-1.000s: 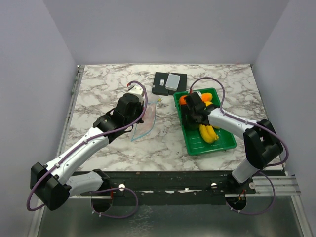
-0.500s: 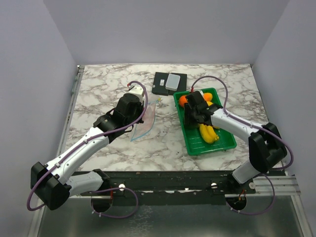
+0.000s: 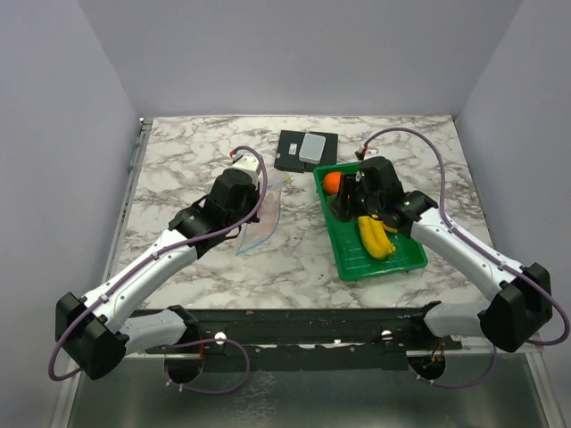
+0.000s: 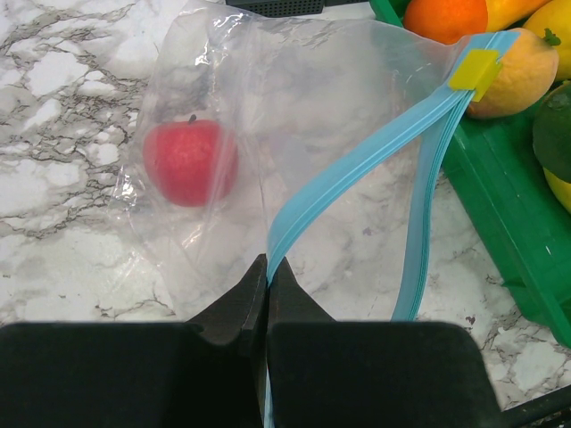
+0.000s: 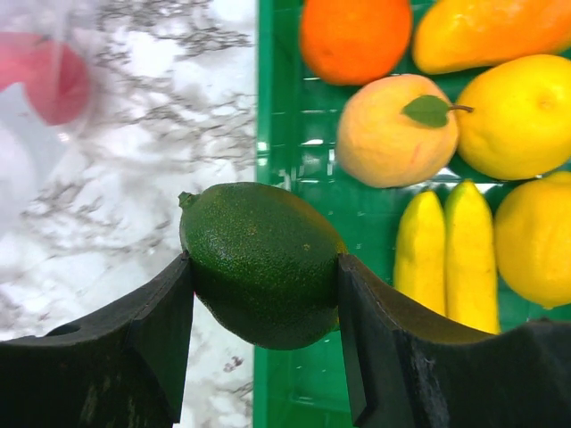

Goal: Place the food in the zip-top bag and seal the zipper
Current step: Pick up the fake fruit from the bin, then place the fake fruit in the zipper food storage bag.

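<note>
Marble table (image 3: pixel 178 160), left arm stretched forward, left gripper (image 4: pixel 267 278) pinching the zipper (image 4: pixel 375 152) of the clear bag (image 4: pixel 268 89), red fruit (image 4: pixel 189 162) inside beyond the jaws, right arm bent over the green tray (image 5: pixel 277 143), right gripper (image 5: pixel 263 267) clamping a green fruit (image 5: pixel 259 241), bananas (image 5: pixel 446 259) beyond, partly hidden behind one finger.

Bare table (image 3: pixel 277 278) lies open at the bag's (image 3: pixel 261 223) six o'clock; the left arm (image 3: pixel 161 259) and left gripper (image 4: pixel 268 267), pinched on the bag's mouth, block nine to eleven; a black box (image 3: pixel 288 153) stands at one; at three, a narrow gap, then the tray (image 3: pixel 385 270) wall, where the right gripper (image 5: pixel 263 267) clasps a lime (image 5: pixel 254 223).
</note>
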